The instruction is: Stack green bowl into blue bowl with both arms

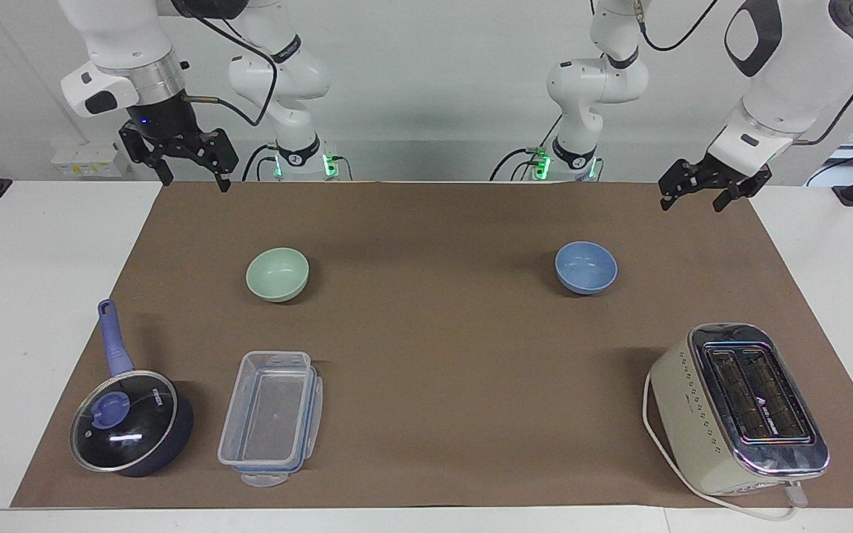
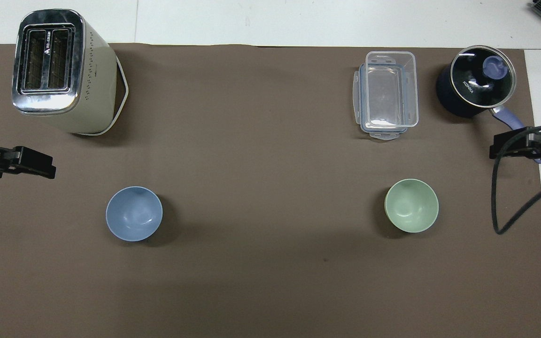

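Pre-grasp: both end effectors up and released, bowls not stacked.

My left end effector (image 1: 704, 195) hangs over the mat edge at the left arm's end, jaws spread, empty; my right end effector (image 1: 188, 169) likewise at the right arm's end. Small round pale mint-green matte bowl (image 1: 277, 274) sits upright on the brown mat (image 1: 434, 348) of the table, toward the right arm's end; small round periwinkle-blue plain bowl (image 1: 586, 267) well apart, toward the left arm's end. I reckon the next move is left end effector down onto the blue bowl's rim, right staying put.
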Controlling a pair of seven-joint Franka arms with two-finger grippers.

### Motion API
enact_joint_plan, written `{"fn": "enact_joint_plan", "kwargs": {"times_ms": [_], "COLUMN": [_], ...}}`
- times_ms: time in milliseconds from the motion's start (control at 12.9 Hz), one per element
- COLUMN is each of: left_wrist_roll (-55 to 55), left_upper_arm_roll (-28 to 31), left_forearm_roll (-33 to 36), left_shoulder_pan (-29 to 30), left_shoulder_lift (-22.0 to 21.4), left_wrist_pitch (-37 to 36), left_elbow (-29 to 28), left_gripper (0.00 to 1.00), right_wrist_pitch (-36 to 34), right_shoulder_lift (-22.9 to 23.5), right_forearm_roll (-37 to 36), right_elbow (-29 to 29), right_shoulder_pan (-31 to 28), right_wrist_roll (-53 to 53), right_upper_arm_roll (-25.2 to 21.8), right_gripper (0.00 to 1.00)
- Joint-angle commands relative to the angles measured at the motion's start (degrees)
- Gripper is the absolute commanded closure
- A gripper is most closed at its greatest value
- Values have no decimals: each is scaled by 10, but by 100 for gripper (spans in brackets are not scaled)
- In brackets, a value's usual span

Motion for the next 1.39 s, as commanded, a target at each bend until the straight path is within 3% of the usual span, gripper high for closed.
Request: {"fn": "enact_joint_plan", "kwargs": {"times_ms": [0,464,773,1314], "left_wrist_roll": [0,15,29,29], "left_upper_arm_roll": [0,-4,-3,0], "left_forearm_roll": [-27,-88,-89,-45], "left_shoulder_pan": [-5,-40,-56,-39], "left_shoulder_lift": [-32,-56,-101,-111], "left_wrist_pitch": [43,132,231,360], "left_elbow": [-61,-185,-315,-421], "left_gripper": [0,0,0,0], "right_wrist_pitch": [-5,-5,-5,-6], "right_shoulder_lift": [-1,-1,-1,-1], "right_forearm_roll": [-1,-1,-1,-1], "right_elbow": [3,3,3,3], "right_shoulder_pan": [-5,-5,-5,-5], "right_wrist_roll": [-5,-5,-5,-5], "right_upper_arm_roll": [1,1,1,0], "right_gripper": [0,0,0,0]}}
